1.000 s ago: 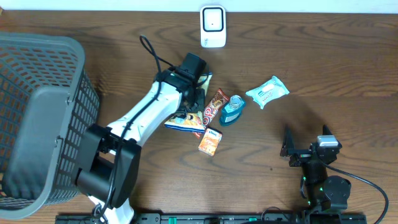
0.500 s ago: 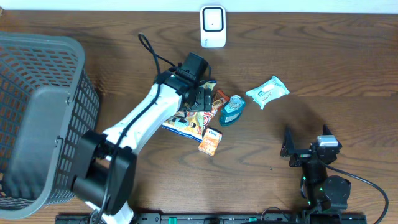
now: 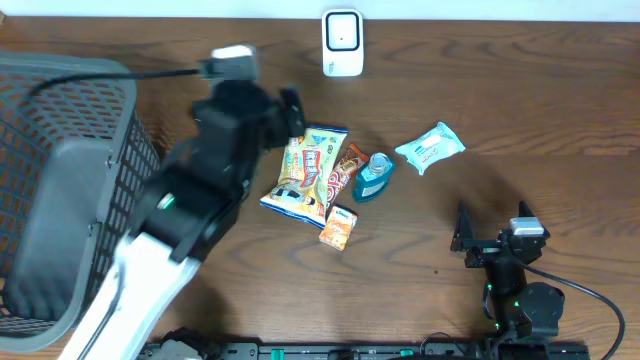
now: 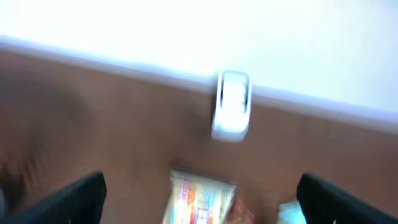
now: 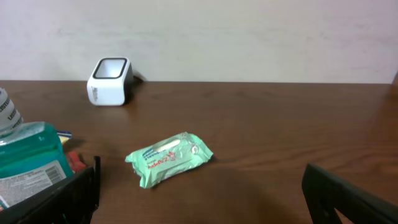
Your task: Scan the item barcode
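A white barcode scanner [image 3: 342,42] stands at the table's far edge, also blurred in the left wrist view [image 4: 232,112]. A yellow snack bag [image 3: 305,172] lies flat in a cluster with a candy bar [image 3: 345,168], a blue bottle [image 3: 374,177] and a small orange box [image 3: 338,227]. My left gripper [image 3: 290,108] hangs open above and left of the bag, holding nothing; its wrist view shows the bag [image 4: 199,193] below the wide-apart fingers [image 4: 81,199]. My right gripper [image 3: 492,230] rests open and empty at the near right.
A large grey mesh basket [image 3: 60,200] fills the left side. A green wipes pack [image 3: 430,147] lies right of the cluster, in front of the right gripper [image 5: 202,199]. The right wrist view also shows the scanner [image 5: 111,81] and blue bottle [image 5: 31,162].
My left gripper opened and let go of the snack bag, then pulled up and back to the left. The bag now lies flat. The right arm has not moved.
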Motion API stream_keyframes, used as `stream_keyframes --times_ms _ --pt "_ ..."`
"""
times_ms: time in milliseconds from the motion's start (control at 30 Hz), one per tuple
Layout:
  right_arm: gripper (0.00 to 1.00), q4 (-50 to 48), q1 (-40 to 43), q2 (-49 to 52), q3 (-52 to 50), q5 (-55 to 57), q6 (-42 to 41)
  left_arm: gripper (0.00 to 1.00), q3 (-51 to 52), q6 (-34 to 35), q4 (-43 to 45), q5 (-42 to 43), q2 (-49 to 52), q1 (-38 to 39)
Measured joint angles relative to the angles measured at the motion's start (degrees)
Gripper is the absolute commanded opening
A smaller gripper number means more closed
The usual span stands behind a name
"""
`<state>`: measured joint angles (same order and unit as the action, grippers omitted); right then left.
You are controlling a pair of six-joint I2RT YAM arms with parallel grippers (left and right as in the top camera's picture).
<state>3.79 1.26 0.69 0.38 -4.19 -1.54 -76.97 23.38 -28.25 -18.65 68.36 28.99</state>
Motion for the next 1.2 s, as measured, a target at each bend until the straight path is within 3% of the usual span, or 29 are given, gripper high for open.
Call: stream_keyframes --times_ms 200,367,467,633,900,1200 --pt "0.99 0.0 0.0 0.0 0.0 0.0 0.0 0.98 0.0 -7.5 17.0 -12.1 -10.4 0.0" --pt "0.99 0.0 0.0 0.0 0.0 0.0 0.0 0.98 0.0 -21.1 30.1 -19.5 -13.3 -0.6" --pt "0.99 0.0 0.0 0.0 0.0 0.0 0.0 0.99 0.0 -30.2 30.3 -21.6 -13.7 -0.8" --pt "0.99 0.0 0.0 0.0 0.0 0.0 0.0 0.99 0.0 -42.3 22.9 -22.9 -13.3 -0.8" --pt "0.99 0.0 0.0 0.0 0.0 0.0 0.0 0.98 0.0 -46.1 17.7 -21.6 -17.5 -0.8" --pt "0.99 0.0 0.0 0.0 0.0 0.0 0.0 0.98 0.0 -41.1 13.5 -18.5 -31.3 -5.2"
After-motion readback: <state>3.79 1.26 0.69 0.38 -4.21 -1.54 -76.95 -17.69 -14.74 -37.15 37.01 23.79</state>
